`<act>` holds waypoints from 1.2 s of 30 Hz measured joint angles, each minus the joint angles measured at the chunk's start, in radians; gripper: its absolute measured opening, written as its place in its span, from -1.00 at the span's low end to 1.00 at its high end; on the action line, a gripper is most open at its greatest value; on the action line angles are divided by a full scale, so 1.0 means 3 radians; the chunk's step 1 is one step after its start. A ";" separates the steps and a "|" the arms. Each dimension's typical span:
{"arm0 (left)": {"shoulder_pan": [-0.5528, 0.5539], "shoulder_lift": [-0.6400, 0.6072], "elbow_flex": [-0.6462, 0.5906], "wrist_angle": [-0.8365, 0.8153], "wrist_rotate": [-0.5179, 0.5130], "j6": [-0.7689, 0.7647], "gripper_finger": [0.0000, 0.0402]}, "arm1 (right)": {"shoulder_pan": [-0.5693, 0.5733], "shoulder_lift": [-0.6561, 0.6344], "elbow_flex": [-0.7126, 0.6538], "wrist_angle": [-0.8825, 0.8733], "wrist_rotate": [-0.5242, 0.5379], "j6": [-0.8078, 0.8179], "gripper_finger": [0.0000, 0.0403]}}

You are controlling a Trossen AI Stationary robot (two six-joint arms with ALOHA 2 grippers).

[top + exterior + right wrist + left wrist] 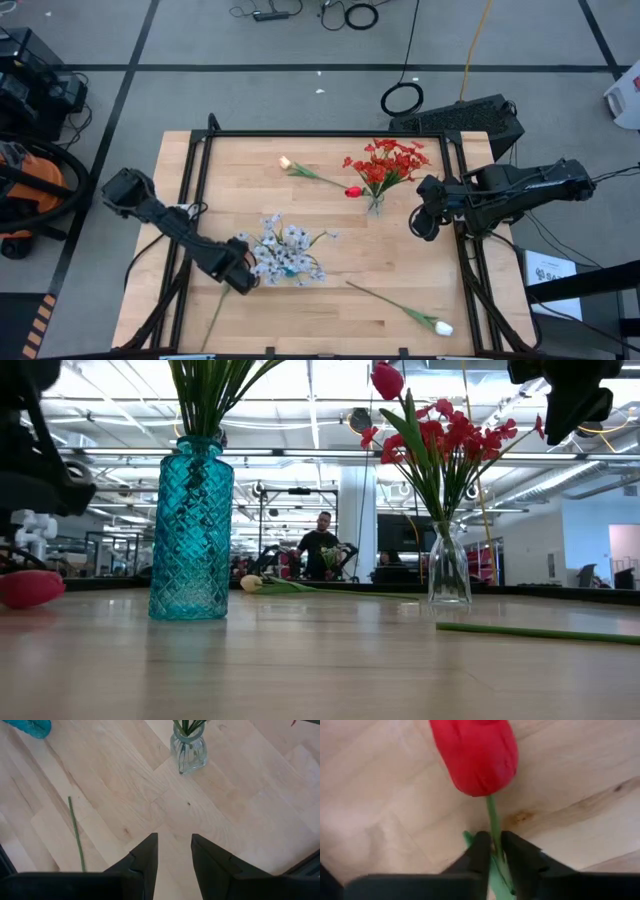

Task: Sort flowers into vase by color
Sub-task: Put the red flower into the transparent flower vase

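The left gripper (pixel 494 851), low beside the blue vase (pixel 191 530), has its two fingers clamped on the green stem of a red tulip (pixel 475 754) lying on the wooden table (pixel 400 250). The right gripper (pixel 173 852) hovers with fingers apart near the clear vase (pixel 188 751) of red flowers (pixel 390 160). Cream tulips (pixel 440 327) lie apart on bare wood, one near the front edge.

On the counter (pixel 330 290) stand two vases: the left vase (pixel 191 530) near the left gripper (pixel 240 272), the right vase (pixel 375 204) near the right gripper (pixel 422 220). One tulip (pixel 300 170) lies behind them, another tulip (pixel 405 312) in front.
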 joint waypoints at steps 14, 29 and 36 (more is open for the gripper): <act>-0.0503 -0.1018 0.0544 -0.1220 -0.0520 -0.0642 -0.94 | 0.0000 -0.0001 -0.0003 0.0083 0.0008 0.0010 -0.46; -0.0156 -0.1873 0.0892 -0.2473 -0.3673 -0.0178 -0.95 | 0.0000 0.0034 -0.0004 0.0734 0.0195 -0.0273 -0.46; 0.0330 -0.2199 0.0911 -0.1901 -0.4282 0.1144 -0.95 | 0.0000 0.0034 -0.0004 0.1282 0.0199 -0.0283 -0.46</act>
